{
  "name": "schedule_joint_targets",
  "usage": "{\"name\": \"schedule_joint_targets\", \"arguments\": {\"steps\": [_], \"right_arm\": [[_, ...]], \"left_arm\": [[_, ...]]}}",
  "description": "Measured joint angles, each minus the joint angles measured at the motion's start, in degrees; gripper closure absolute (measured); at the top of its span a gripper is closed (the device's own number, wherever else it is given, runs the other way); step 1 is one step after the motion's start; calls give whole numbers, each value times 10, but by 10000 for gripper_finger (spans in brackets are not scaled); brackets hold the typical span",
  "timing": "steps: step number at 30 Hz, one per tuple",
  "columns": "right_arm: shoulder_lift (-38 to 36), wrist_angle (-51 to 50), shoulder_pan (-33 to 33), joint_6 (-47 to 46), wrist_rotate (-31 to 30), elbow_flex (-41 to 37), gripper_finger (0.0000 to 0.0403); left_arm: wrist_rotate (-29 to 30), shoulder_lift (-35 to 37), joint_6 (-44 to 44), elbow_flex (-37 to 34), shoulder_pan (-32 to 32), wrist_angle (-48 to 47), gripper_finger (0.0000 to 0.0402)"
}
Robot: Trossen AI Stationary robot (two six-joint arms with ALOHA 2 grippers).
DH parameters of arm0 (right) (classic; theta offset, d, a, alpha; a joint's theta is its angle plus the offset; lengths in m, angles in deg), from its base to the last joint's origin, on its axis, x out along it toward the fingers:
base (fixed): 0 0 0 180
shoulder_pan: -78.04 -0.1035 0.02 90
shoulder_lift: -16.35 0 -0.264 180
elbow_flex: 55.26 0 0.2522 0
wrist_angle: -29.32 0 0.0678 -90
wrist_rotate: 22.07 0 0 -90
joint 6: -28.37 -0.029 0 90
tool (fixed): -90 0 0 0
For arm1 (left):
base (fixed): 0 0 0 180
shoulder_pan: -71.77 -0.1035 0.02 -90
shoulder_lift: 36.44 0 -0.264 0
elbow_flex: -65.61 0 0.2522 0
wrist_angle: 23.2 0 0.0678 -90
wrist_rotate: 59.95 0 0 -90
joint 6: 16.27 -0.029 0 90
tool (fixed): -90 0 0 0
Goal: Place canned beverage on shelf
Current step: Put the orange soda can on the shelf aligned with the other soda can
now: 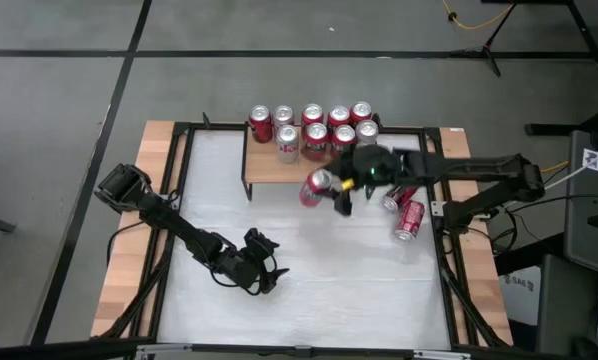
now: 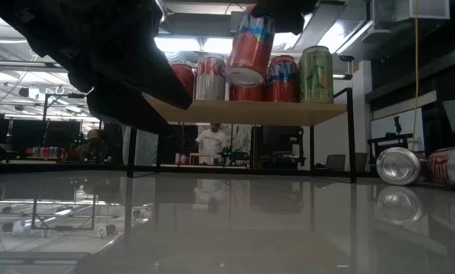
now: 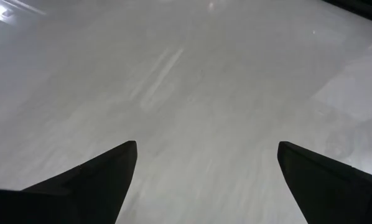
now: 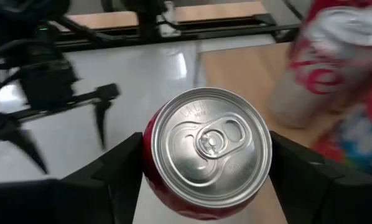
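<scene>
Left pincer (image 1: pixel 264 268) sits low over the bare near-left part of the desk (image 1: pixel 319 290), fingers spread wide apart, nothing between them. Parked, not involved.

Right pincer (image 4: pixel 206 163) is clamped on a red can (image 4: pixel 206 152), gripping the sidewall from both sides. Wrist view looks straight onto the lid and pull tab. In the low view the can (image 2: pixel 250 47) is airborne and tilted, base toward the camera, up around the level of the standing cans and clear of the plank. From above it sits just off the shelf's (image 1: pixel 279 168) front edge, near the middle.

Handling, my read:
- Thin aluminium wall, rigid only if full. Can't tell full or empty from here. Full would mean a fair weight for a side pinch; empty would dent under hard squeeze.
- Smooth painted surface, likely slippery. Tilted carry invites rotation in the grip.
- Best hold is mid-body across the diameter, as now. Not the rim, not the tab.
- Needs to be upright before release or it rolls off.

Two spare cans (image 1: pixel 404 212) lie on their sides on the desk, right of the shelf, under the right arm.

Further back, the shelf carries the standing cans (image 1: pixel 314 128) in two rows at its rear and right. Front left of the plank is bare wood, the obvious drop spot. Risk: knocking the front row while setting down.
</scene>
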Motion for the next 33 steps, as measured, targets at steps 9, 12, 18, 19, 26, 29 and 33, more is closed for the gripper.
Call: {"name": "schedule_joint_targets", "arguments": {"steps": [9,12,18,19,26,29,33], "right_arm": [[0,-55,79,49,45,46,123],[0,-55,87,65,47,54,123],[3,-75,91,90,36,55,123],[5,-77,91,93,31,55,123],[21,-84,90,110,-12,55,123],[30,-92,90,112,-24,55,123],[37,-89,90,113,-28,55,123]], "left_arm": [[1,0,0,0,-1,0,17],[4,0,0,0,-2,0,17],[4,0,0,0,-9,0,17],[4,0,0,0,-11,0,17],[3,0,0,0,-15,2,17],[0,0,0,0,-15,4,17],[0,0,0,0,-15,4,17]]}}
